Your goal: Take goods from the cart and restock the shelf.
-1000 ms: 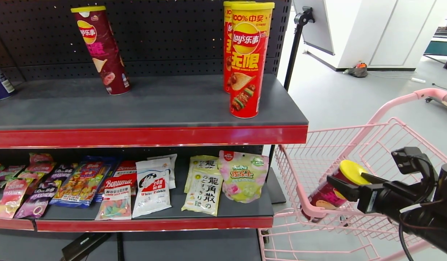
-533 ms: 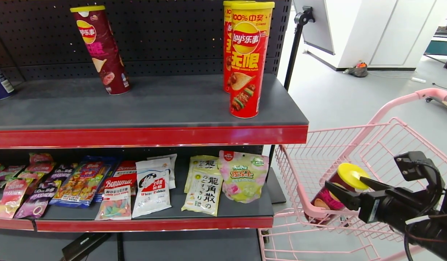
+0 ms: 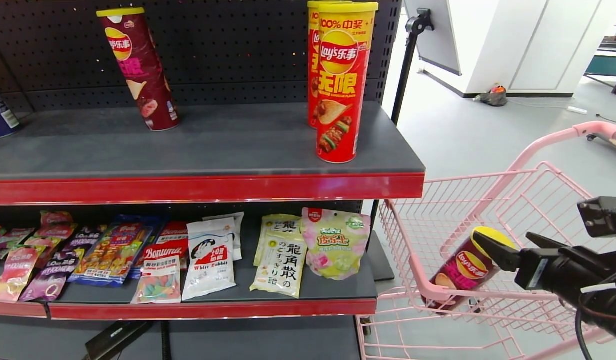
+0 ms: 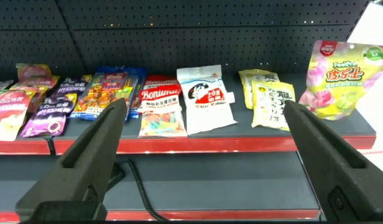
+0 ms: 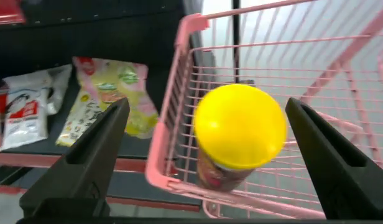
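Note:
A maroon chip can [image 3: 463, 267] with a yellow lid [image 5: 240, 127] leans inside the pink cart [image 3: 422, 280], at its corner nearest the shelf. My right gripper [image 3: 505, 245] hovers open just behind the lid, one finger [image 5: 86, 162] to each side and neither touching it. My left gripper [image 4: 205, 104] is open and holds nothing, facing the lower shelf's snack bags [image 4: 204, 99]. On the upper shelf [image 3: 203, 187] stand a matching maroon can [image 3: 138, 70] and two red cans [image 3: 343, 82].
The lower shelf [image 3: 213, 307] carries a row of flat snack bags [image 3: 208, 260]. Between the maroon and red cans the upper shelf board is bare. The cart's pink handle [image 3: 595, 130] rises at the right. A black stand pole [image 3: 405, 65] stands behind the shelf end.
My right gripper has risen slightly, still close to the can's lid. The can has turned and settled slightly in the cart, its label now facing the head view.

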Controlling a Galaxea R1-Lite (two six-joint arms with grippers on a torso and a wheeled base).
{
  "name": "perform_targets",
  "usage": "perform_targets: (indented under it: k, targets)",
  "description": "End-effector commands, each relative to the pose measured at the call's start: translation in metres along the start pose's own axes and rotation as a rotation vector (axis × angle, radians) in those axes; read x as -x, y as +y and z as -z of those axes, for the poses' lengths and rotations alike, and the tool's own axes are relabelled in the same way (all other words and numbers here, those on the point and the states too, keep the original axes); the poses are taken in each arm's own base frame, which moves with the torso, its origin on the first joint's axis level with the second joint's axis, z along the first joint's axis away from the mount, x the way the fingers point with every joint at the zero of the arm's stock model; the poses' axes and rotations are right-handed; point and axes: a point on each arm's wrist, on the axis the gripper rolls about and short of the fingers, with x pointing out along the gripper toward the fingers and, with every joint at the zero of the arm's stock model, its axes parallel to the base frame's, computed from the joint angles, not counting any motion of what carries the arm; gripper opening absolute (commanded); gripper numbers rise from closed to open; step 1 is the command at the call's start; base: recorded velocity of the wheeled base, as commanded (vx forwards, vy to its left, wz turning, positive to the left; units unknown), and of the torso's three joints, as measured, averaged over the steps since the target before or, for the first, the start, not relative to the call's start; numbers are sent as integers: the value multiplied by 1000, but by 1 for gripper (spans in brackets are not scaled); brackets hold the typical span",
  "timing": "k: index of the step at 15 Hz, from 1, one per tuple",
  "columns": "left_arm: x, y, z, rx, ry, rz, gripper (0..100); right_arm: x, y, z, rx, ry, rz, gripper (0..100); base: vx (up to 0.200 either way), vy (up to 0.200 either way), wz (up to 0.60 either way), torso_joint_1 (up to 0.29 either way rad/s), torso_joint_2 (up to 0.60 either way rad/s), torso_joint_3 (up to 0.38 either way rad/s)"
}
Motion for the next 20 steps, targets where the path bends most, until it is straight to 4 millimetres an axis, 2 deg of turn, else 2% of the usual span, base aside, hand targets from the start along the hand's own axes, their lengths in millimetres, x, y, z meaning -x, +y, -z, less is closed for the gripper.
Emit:
perform_targets:
  k: [1, 3, 5, 8, 11, 20]
  targets:
    - [0, 0, 0, 0, 1, 0, 100, 7, -11, 11, 5, 37, 55, 100, 0, 0, 0, 0, 0, 0]
    - [0, 0, 0, 0, 1, 0, 100, 15, -11, 28, 6, 112, 19, 100, 0, 0, 0, 0, 0, 0]
    - [0, 0, 0, 0, 1, 0, 100, 17, -10, 34, 7, 145, -29, 100, 0, 0, 0, 0, 0, 0]
    - [0, 0, 0, 0, 1, -2, 100, 3, -10, 38, 9, 198, -28, 100, 0, 0, 0, 0, 0, 0]
    - [0, 0, 0, 0, 1, 0, 100, -23, -8, 35, 4, 213, -21, 100, 0, 0, 0, 0, 0, 0]
    - [0, 0, 0, 0, 1, -2, 100, -60, -15, 39, -5, 240, 35, 100, 0, 0, 0, 0, 0, 0]
